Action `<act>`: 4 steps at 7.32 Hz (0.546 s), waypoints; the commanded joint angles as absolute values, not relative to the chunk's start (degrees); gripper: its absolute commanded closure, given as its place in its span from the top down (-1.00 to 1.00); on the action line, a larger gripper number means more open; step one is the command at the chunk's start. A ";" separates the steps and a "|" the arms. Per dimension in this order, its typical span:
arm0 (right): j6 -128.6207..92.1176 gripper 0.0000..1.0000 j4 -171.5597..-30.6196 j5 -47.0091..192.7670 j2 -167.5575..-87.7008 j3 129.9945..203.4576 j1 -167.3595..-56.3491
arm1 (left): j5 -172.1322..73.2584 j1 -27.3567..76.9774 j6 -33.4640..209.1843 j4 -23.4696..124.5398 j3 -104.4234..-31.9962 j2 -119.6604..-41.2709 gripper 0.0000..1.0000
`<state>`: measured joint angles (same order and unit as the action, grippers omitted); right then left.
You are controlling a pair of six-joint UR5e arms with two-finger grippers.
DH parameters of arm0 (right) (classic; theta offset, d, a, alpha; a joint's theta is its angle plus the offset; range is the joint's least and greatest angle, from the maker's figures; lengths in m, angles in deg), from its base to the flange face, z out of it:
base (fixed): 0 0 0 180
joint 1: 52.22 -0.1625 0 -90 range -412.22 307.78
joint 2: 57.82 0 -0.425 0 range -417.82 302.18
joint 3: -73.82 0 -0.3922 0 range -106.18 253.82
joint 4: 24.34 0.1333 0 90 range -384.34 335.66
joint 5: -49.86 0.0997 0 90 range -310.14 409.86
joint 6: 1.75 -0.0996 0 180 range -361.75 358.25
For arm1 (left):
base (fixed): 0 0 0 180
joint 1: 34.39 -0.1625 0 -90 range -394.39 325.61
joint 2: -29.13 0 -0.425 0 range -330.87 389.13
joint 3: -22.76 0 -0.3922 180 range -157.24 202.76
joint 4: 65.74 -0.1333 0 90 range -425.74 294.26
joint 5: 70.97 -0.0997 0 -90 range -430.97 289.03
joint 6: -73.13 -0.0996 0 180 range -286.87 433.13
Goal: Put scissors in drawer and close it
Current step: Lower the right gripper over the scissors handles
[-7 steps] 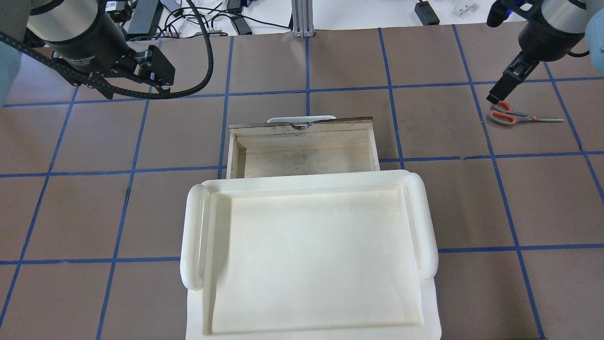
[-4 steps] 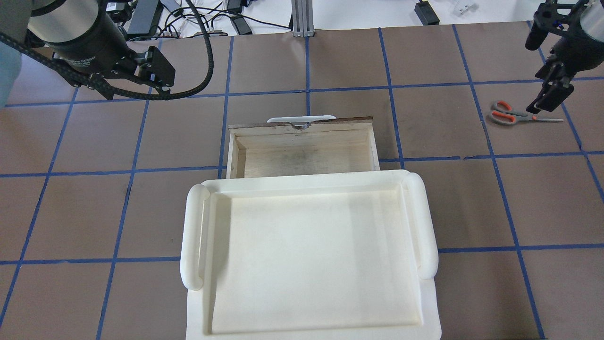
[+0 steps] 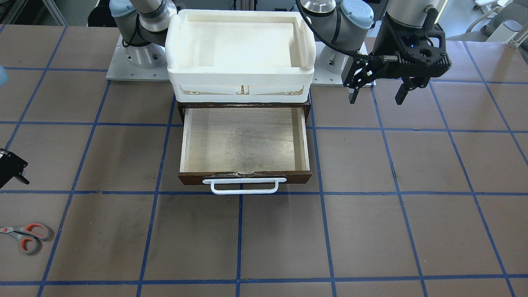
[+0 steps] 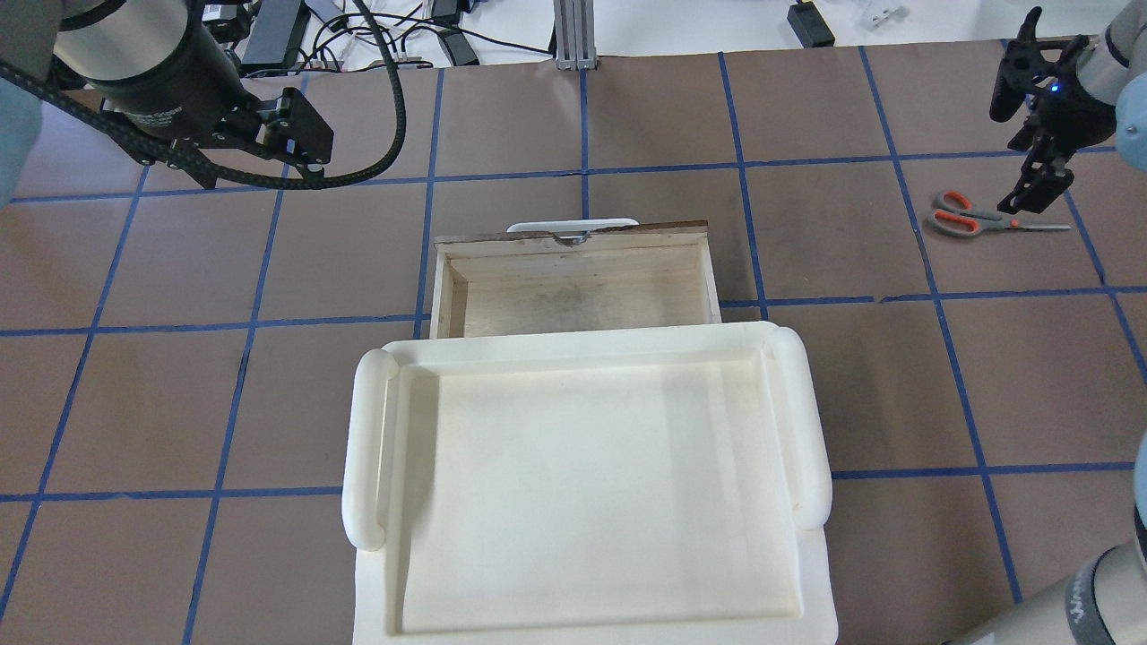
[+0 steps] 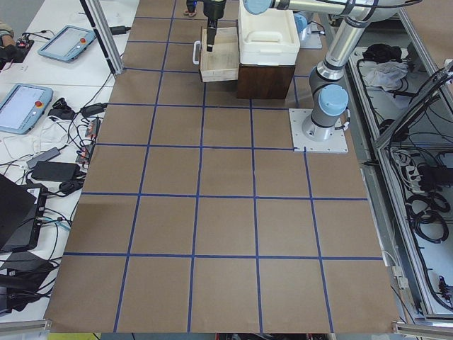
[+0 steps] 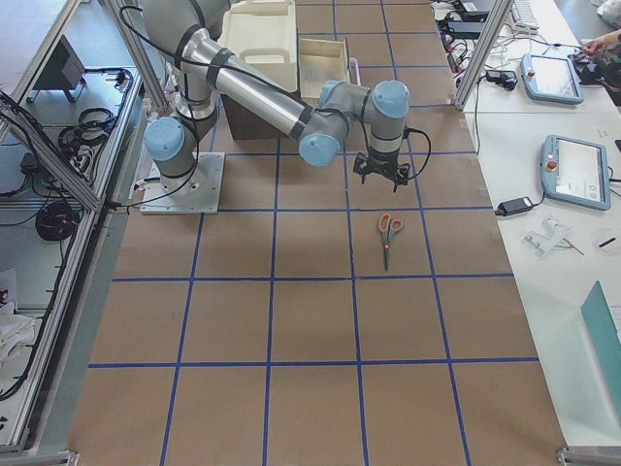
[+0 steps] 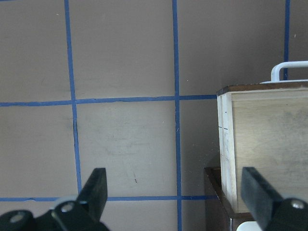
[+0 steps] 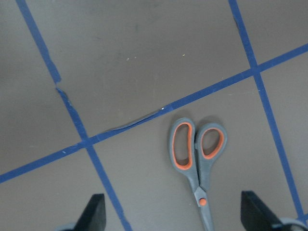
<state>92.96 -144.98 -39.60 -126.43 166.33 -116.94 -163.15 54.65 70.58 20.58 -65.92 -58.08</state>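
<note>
So, overhead the white tray hides the back of the drawer; the front view shows its whole plywood floor, pulled open, w/ white bar handle. L gripper hangs w/ fingers spread, the drawer's side wall just beside one finger in the L wrist view. R gripper is spread too. The R wrist view shows the scissors flat on the table below it, between the fingers, blades shut, untouched. Lettering on L gripper body is too small to read.
</note>
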 commanded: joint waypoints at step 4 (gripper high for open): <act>106.86 1.00 -153.37 -36.56 -117.33 165.66 -111.47 | -162.90 54.65 70.67 20.56 -65.92 -58.32 1.00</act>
